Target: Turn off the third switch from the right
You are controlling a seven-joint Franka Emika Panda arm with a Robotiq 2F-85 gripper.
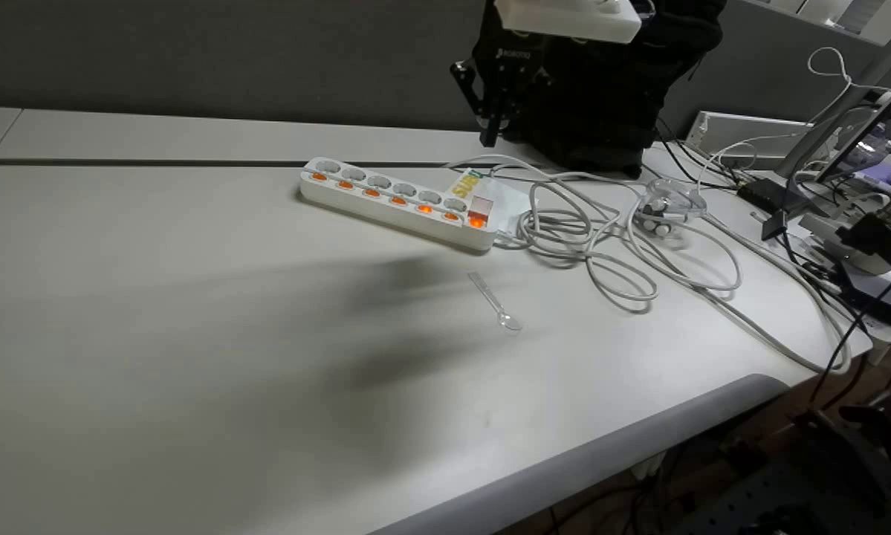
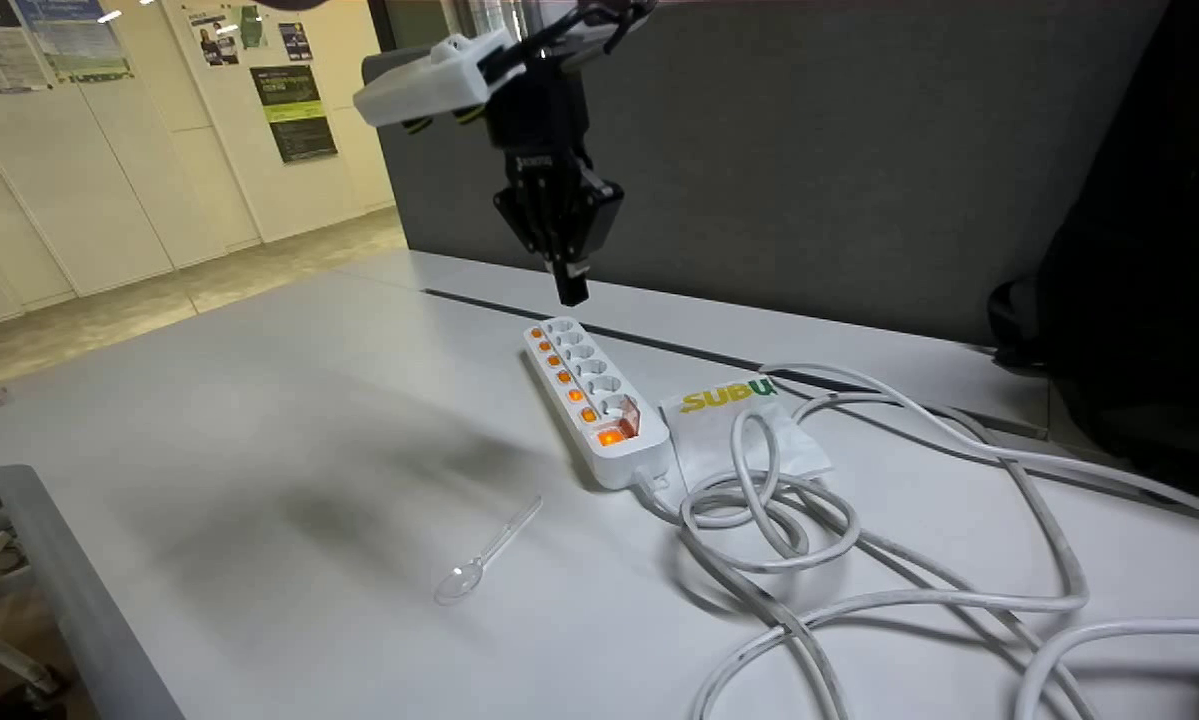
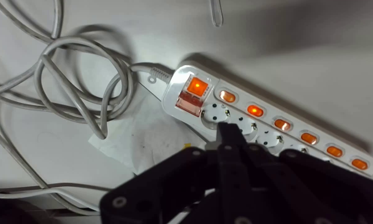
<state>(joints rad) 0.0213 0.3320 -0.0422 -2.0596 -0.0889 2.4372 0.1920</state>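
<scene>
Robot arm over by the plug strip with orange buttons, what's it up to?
A robot's pincer is hanging in the air near a white power strip, shut, with nothing in it that I can see. Its job is to turn off the third switch from the cord, counting the big square switch as the first. That third switch glows orange, so it looks like it isn't off yet.

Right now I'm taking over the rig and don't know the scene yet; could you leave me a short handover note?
End effector: shut, nothing visibly held, hanging clear of the power strip.
Things: the power strip lies on the desk. The third switch from the right, counting from the cord end with the square main switch as first, glows orange.
Done: no switch-off yet; the glow suggests the target is on.
Left: probably lower, press that switch, then check its light goes out.
</scene>
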